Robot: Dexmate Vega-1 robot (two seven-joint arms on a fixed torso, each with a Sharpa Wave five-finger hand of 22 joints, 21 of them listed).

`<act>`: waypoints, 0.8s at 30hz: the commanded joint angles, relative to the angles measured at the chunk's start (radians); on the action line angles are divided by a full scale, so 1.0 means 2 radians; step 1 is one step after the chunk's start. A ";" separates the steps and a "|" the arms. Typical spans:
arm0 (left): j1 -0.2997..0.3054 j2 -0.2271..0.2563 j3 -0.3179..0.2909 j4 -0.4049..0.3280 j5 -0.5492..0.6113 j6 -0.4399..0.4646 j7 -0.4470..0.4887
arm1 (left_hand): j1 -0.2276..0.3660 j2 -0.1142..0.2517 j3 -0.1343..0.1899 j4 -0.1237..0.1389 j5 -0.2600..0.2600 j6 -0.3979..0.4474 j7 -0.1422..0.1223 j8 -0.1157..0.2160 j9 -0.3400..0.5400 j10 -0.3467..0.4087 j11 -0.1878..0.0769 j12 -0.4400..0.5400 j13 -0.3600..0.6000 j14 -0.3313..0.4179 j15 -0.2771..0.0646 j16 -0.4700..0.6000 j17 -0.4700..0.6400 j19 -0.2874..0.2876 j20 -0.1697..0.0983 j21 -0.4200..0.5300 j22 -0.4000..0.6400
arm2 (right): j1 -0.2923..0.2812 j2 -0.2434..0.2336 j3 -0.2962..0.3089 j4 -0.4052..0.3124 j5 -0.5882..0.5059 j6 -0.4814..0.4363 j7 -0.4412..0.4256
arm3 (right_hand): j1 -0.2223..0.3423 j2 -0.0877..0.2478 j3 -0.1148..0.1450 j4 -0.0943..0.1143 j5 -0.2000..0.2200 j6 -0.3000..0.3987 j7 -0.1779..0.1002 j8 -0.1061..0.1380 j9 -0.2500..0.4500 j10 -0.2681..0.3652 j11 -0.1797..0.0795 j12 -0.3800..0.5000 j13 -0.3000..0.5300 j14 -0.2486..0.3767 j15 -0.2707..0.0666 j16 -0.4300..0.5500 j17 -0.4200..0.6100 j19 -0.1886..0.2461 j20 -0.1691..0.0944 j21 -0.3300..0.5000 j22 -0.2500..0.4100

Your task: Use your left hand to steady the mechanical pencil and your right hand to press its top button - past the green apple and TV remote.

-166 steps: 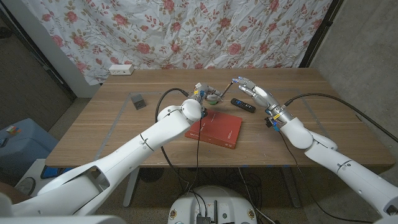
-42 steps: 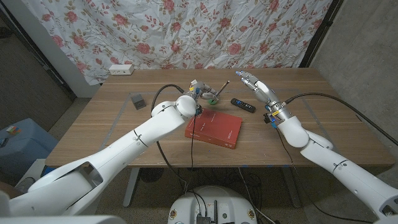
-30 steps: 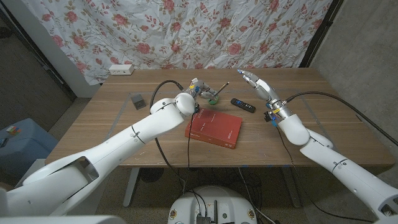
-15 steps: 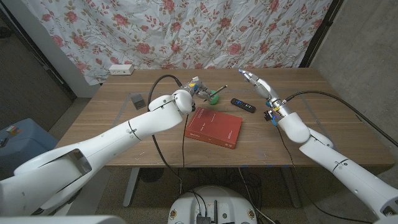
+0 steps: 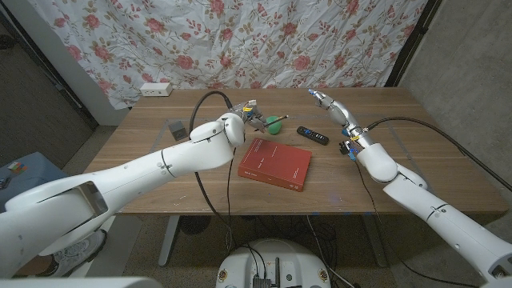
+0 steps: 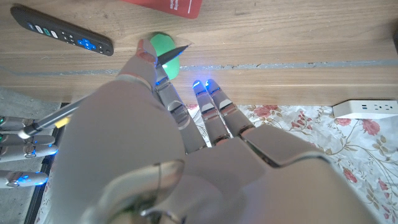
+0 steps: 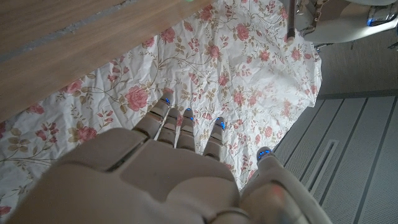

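In left hand (image 5: pixel 250 112), pencil (image 6: pixel 106 88) sticking out

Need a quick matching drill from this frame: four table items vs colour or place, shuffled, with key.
Things:
1. apple
2. remote
3. book
4. power strip

Descriptions:
A. white, at the table's far left edge by the curtain
B. red, lying flat, nearest the robot
C. green, just beside the left hand
D. black, long and slim, between the apple and the right arm

Pairs: 1-C, 2-D, 3-B, 4-A
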 commanded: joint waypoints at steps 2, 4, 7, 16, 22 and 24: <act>-0.032 0.029 0.046 -0.017 0.046 0.027 -0.037 | 0.000 0.004 -0.001 0.000 0.004 0.001 -0.001 0.001 0.002 0.017 -0.012 0.002 0.001 -0.002 -0.079 0.000 0.002 -0.002 -0.047 0.001 0.001 | -0.003 0.012 0.002 0.007 0.053 -0.013 0.013 | -0.001 0.002 0.002 0.004 0.004 -0.004 0.003 0.001 0.000 -0.002 -0.004 -0.002 0.000 0.000 -0.003 0.000 0.001 0.004 -0.006 0.001 0.001; -0.035 0.034 0.047 -0.018 0.048 0.024 -0.045 | 0.000 0.004 -0.001 0.000 0.004 0.002 -0.001 0.001 0.002 0.017 -0.012 0.002 0.001 -0.002 -0.079 0.000 0.002 -0.002 -0.048 0.001 0.001 | -0.005 0.014 0.002 0.007 0.056 -0.015 0.010 | -0.001 0.002 0.001 0.005 0.004 -0.004 0.003 0.001 0.000 -0.001 -0.004 -0.002 0.000 0.000 -0.003 0.000 0.001 0.004 -0.006 0.001 0.001; -0.041 0.039 0.054 -0.018 0.055 0.024 -0.057 | 0.000 0.004 -0.001 0.000 0.004 0.002 -0.001 0.001 0.002 0.017 -0.012 0.002 0.001 -0.003 -0.079 0.000 0.002 -0.003 -0.048 0.001 0.001 | -0.006 0.019 0.003 0.010 0.065 -0.016 0.008 | -0.001 0.002 0.001 0.005 0.004 -0.004 0.003 0.002 0.000 -0.001 -0.003 -0.002 0.000 0.001 -0.003 0.000 0.001 0.004 -0.006 0.001 0.001; -0.041 0.052 0.058 -0.012 0.075 0.002 -0.086 | -0.001 0.004 -0.001 0.000 0.004 0.002 -0.002 0.001 0.002 0.017 -0.012 0.002 0.001 -0.004 -0.080 0.001 0.002 -0.003 -0.048 0.001 0.001 | -0.008 0.043 0.006 0.035 0.103 -0.001 0.004 | 0.001 0.001 0.001 0.006 0.005 -0.003 0.007 0.003 0.000 0.000 -0.014 -0.003 0.000 0.006 -0.017 0.001 0.000 0.011 -0.012 0.003 0.001; -0.048 0.057 0.072 -0.010 0.101 0.000 -0.112 | -0.001 0.005 -0.002 0.001 0.004 0.003 -0.002 0.001 0.002 0.017 -0.012 0.002 0.001 -0.004 -0.080 0.001 0.002 -0.003 -0.048 0.000 0.001 | -0.009 0.046 0.007 0.040 0.116 -0.001 0.007 | 0.003 0.001 0.002 0.006 0.006 -0.001 0.011 0.004 0.000 0.001 -0.018 -0.003 -0.001 0.006 -0.021 0.001 -0.001 0.014 -0.016 0.003 0.001; -0.049 0.058 0.075 -0.010 0.110 0.003 -0.121 | -0.001 0.005 -0.002 0.001 0.004 0.003 -0.003 0.001 0.002 0.017 -0.012 0.002 0.001 -0.003 -0.080 0.001 0.002 -0.004 -0.048 0.000 0.001 | -0.008 0.047 0.007 0.044 0.120 0.001 0.008 | 0.003 0.001 0.002 0.006 0.006 -0.001 0.011 0.004 0.000 0.001 -0.018 -0.003 -0.001 0.007 -0.021 0.001 -0.001 0.014 -0.016 0.003 0.001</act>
